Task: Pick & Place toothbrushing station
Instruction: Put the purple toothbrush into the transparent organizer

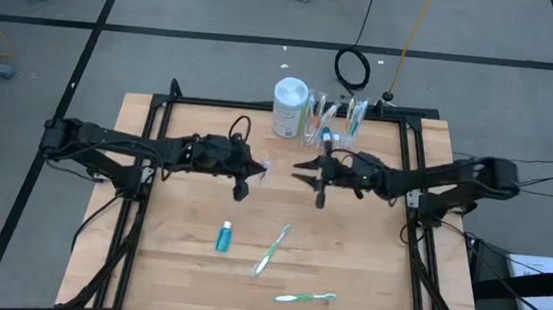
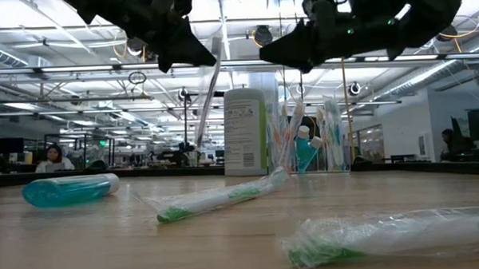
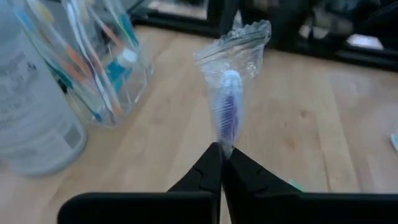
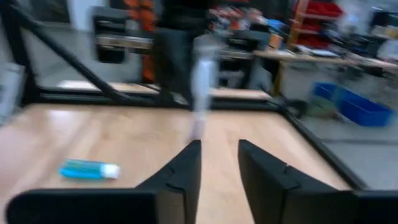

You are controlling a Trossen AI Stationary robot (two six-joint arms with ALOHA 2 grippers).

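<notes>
The toothbrushing station (image 1: 332,122) stands at the tabletop's (image 1: 366,273) back edge beside a white bottle (image 1: 289,107). The left pincer (image 1: 252,176) — clenched on a wrapped toothbrush (image 3: 229,112) held upright — hangs in front of the station, slightly left; the right pincer (image 1: 307,171), released, hangs nearer.

**Both our arms raised over the table's middle**

Our left gripper (image 1: 245,179) sits at about ten o'clock from the table's centre, its arm reaching in from nine o'clock, fingers (image 3: 214,168) pinched together. Our right gripper (image 1: 317,179) hangs at about one o'clock, its arm coming in from three o'clock, fingers (image 4: 186,165) parted with a clear gap. In the low view both ride high above the tabletop.
</notes>
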